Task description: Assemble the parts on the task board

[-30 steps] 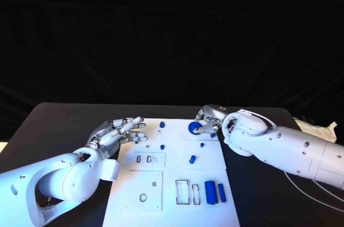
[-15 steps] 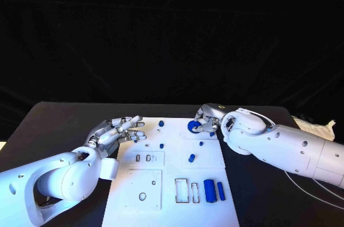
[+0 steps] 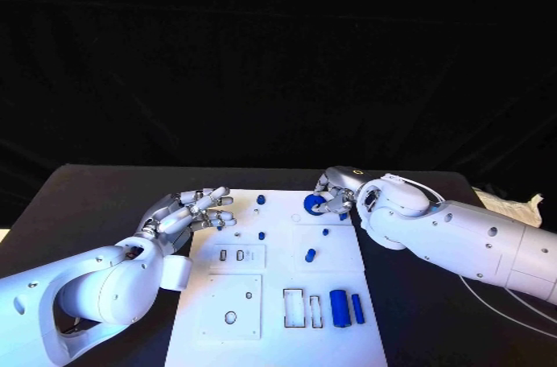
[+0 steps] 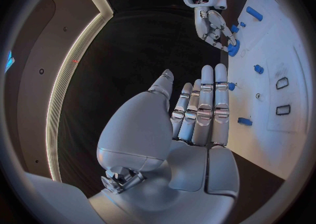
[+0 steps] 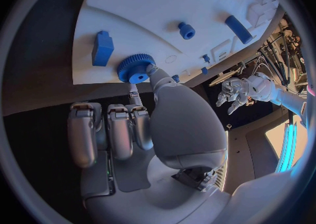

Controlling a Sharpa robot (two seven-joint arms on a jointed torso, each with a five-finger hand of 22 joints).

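Observation:
The white task board (image 3: 278, 335) lies in the middle of the table. At its far right corner my right hand (image 3: 334, 191) pinches a blue gear (image 3: 312, 204) between thumb and a finger; the gear (image 5: 136, 68) sits over the board's edge, with the other fingers curled beneath. My left hand (image 3: 193, 210) hovers over the board's far left edge, fingers apart and nothing in them. On the board are a blue peg (image 3: 261, 199), a small blue piece (image 3: 310, 256) and two blue cylinders (image 3: 339, 307) beside empty rectangular slots (image 3: 294, 308).
A blue block (image 5: 102, 48), a small knob (image 5: 186, 30) and a long bar (image 5: 237, 29) lie on the board near the gear. A crumpled white object (image 3: 517, 208) and a cable lie at the table's right edge. Black tabletop (image 3: 93, 206) flanks the board.

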